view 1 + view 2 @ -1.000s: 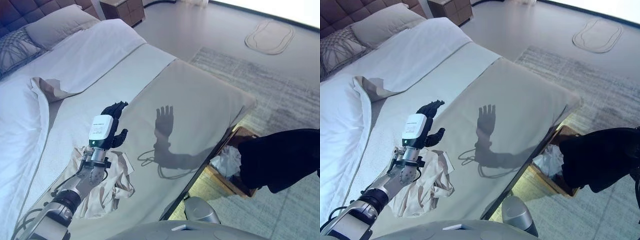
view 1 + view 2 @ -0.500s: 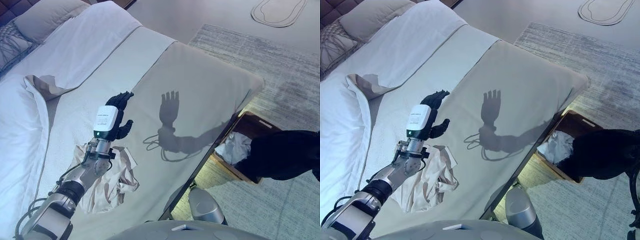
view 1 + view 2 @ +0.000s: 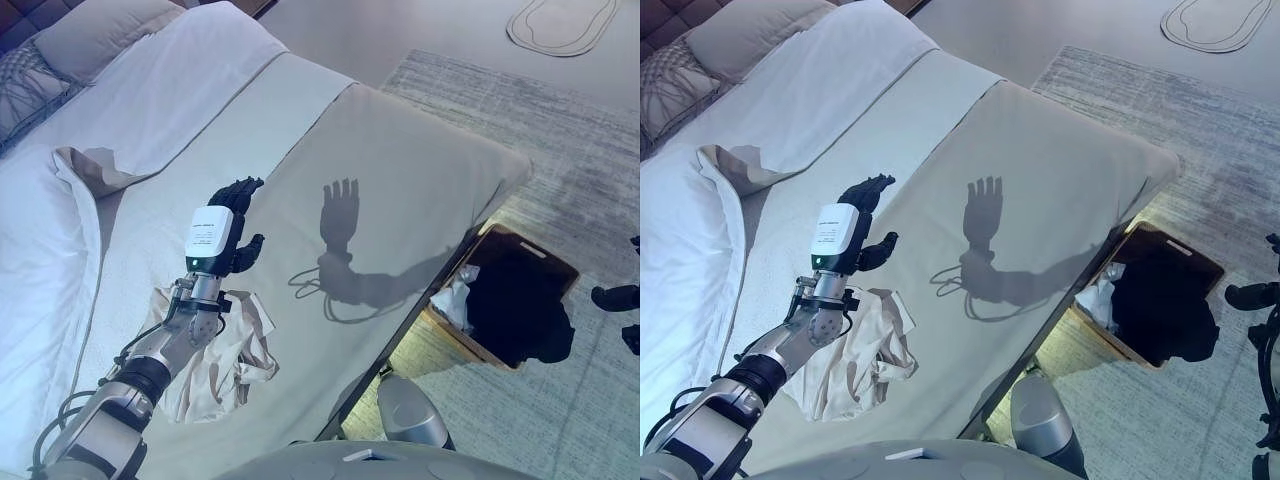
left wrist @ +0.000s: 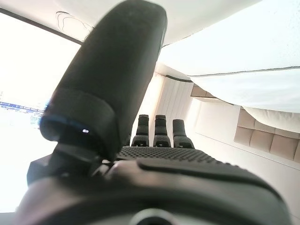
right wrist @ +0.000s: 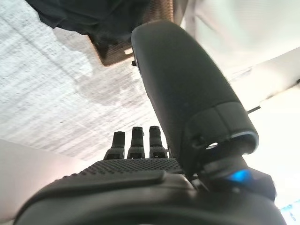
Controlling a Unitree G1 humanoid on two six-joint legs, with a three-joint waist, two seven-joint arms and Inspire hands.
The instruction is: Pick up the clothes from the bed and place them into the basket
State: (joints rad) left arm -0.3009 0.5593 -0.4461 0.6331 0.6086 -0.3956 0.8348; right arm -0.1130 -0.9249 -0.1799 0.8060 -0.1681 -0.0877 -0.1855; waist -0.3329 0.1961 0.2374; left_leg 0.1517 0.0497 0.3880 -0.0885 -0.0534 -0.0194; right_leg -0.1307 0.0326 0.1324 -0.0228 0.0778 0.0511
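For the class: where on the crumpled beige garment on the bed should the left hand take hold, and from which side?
Probably the raised bunch of folds in the beige garment, taken from above. It lies crumpled on the bed, so the folds give cloth to pinch. The left hand is open just beyond it.

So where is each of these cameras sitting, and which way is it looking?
Left eye view: on the head, looking down at the bed; left hand above beige clothes.
Right eye view: beside it; same scene, basket holding a dark garment.
Left wrist view: along the open left hand towards the bed.
Right wrist view: along the open right hand towards the rug; shares the basket.
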